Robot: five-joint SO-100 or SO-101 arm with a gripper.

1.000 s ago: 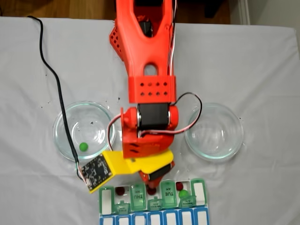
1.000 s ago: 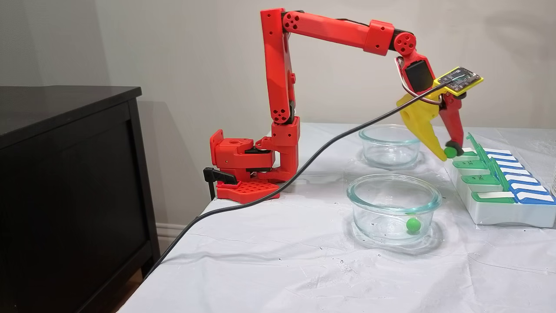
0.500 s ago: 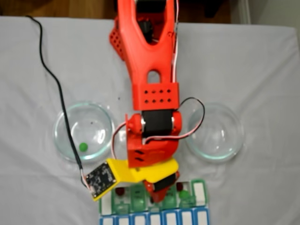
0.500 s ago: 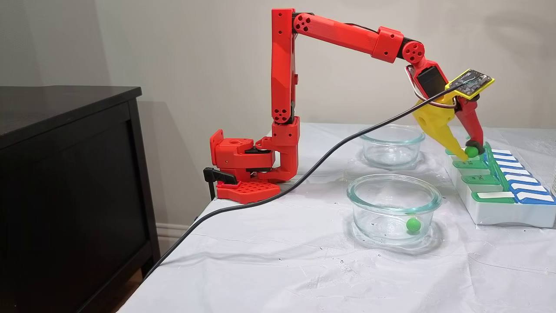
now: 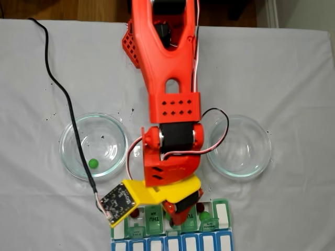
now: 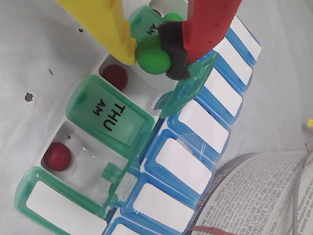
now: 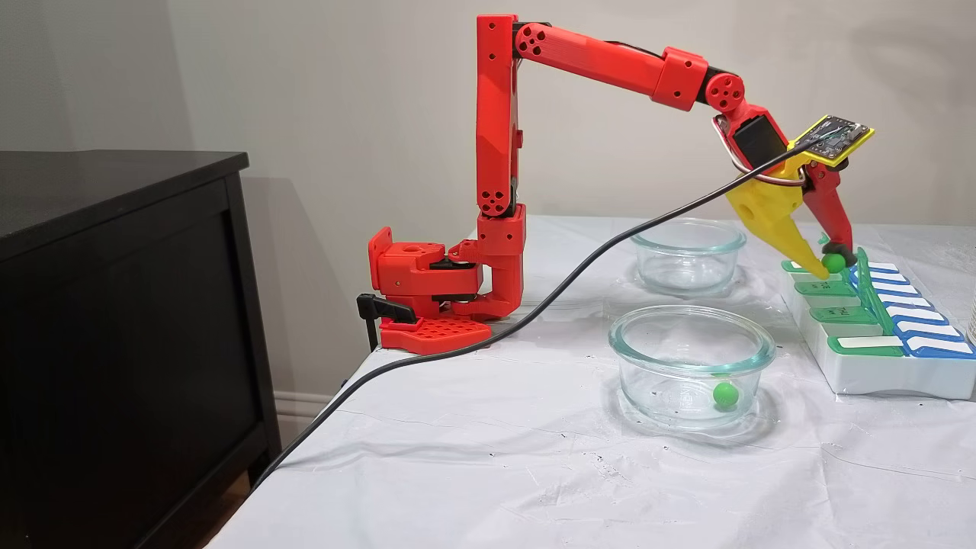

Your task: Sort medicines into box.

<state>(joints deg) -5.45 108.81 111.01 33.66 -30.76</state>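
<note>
**Wrist view: green ball pinched over the pill organizer**

The wrist view is showing the gripper (image 6: 155,49) clamping a green ball (image 6: 152,55) between its yellow finger (image 6: 105,24) and the black pad of its red finger (image 6: 205,22). The ball is hanging just above the pill organizer (image 6: 146,147), over an open compartment whose green lid is standing up beside it. A dark red ball (image 6: 115,76) is lying in that open compartment, on the near side of the lid marked THU AM (image 6: 110,117). On the other side of that lid, a second red ball (image 6: 57,155) is sitting in another open compartment. A further green ball (image 6: 172,17) is peeking out at the organizer's far end, behind the red finger. The organizer's blue row is running alongside the green one, its lids down.

In a fixed view from the side, the gripper (image 7: 827,267) is reaching down to the organizer (image 7: 877,358) with the held ball (image 7: 833,262) at its tip — just over the green lids. Two glass dishes are standing between the organizer and the arm's base; the nearer dish (image 7: 690,366) is holding one green ball (image 7: 725,393), while the farther dish (image 7: 686,255) is sitting just beside the organizer's far end.

In a fixed view from above, the arm's wrist is covering the middle of the organizer (image 5: 222,219); the dish (image 5: 94,146) with the loose green ball (image 5: 93,162) is lying to the organizer's upper left.
</note>
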